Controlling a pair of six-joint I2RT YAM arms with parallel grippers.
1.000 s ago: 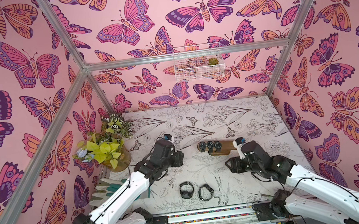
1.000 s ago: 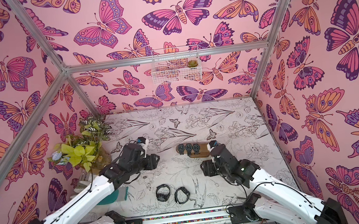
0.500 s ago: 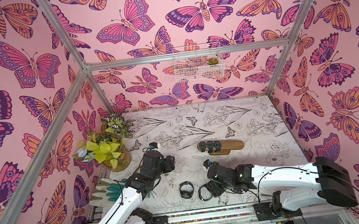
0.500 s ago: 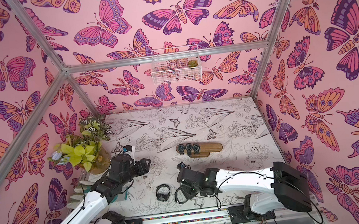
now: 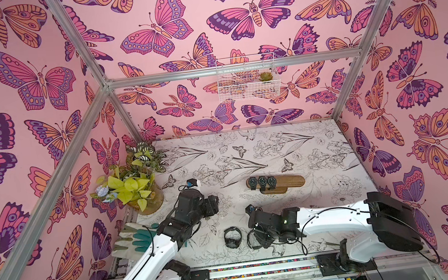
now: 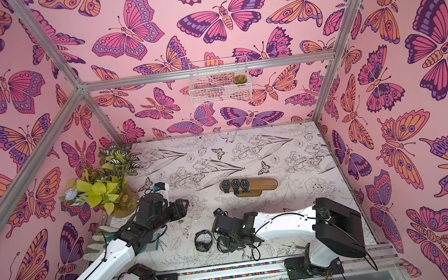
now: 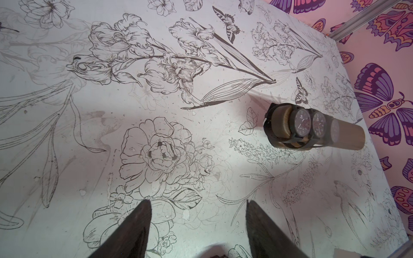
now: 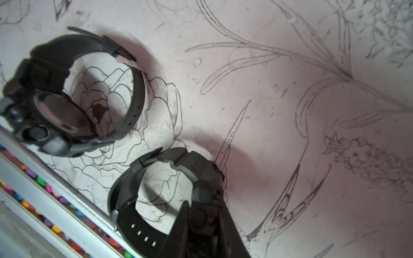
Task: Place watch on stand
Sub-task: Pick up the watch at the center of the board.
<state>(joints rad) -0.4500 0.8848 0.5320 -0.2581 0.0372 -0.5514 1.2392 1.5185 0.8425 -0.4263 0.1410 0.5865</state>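
Spread half a second ago, the right gripper [image 8: 203,214] now clamps the black rubber-strapped wristwatch [image 8: 196,172] nearest it, while the left gripper [image 7: 197,202] stays spread.

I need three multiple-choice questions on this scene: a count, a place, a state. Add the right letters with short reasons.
1. How many watches sit on the stand?
A. one B. five C. three
2. Where is the watch in the right gripper?
A. on the table B. on the stand C. high in the air
3. How is the left gripper?
A. shut on a watch B. open, empty C. shut, empty
1 C: three dials line the stand. 2 A: it lies there beside the other loose watch. 3 B: fingers apart, nothing between.
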